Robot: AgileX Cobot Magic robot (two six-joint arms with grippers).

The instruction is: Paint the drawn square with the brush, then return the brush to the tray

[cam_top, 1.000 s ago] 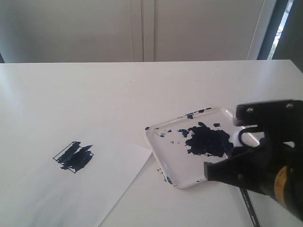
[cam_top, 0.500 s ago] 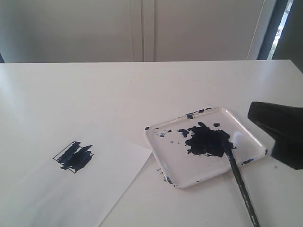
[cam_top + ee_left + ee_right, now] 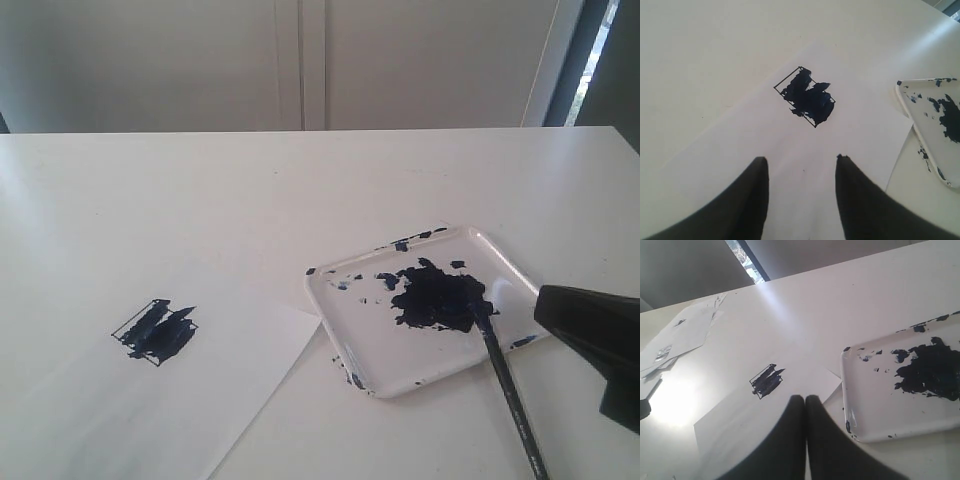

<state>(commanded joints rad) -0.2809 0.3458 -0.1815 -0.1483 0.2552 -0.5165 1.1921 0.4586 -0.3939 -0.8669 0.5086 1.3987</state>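
The drawn square (image 3: 155,332) sits tilted on the white paper sheet (image 3: 150,410), mostly smeared with navy paint. The clear tray (image 3: 420,355) lies to the right of the sheet. The brush (image 3: 505,385) rests with its tip in the tray's navy blot, and its handle sticks out over the near rim onto the table. My right gripper (image 3: 560,310) hangs at the right edge, apart from the brush; its wrist view shows it (image 3: 805,399) shut and empty. My left gripper (image 3: 801,159) is open above the paper, short of the square (image 3: 805,97).
The paper's corner runs close to the tray (image 3: 935,135). Several loose sheets (image 3: 685,330) lie at the table's far side in the right wrist view. A pale wall stands behind the table's back edge (image 3: 320,130).
My right gripper has pulled away from the tray towards the right edge of the view. The brush, uncovered since half a second ago, lies still with its tip in the paint.
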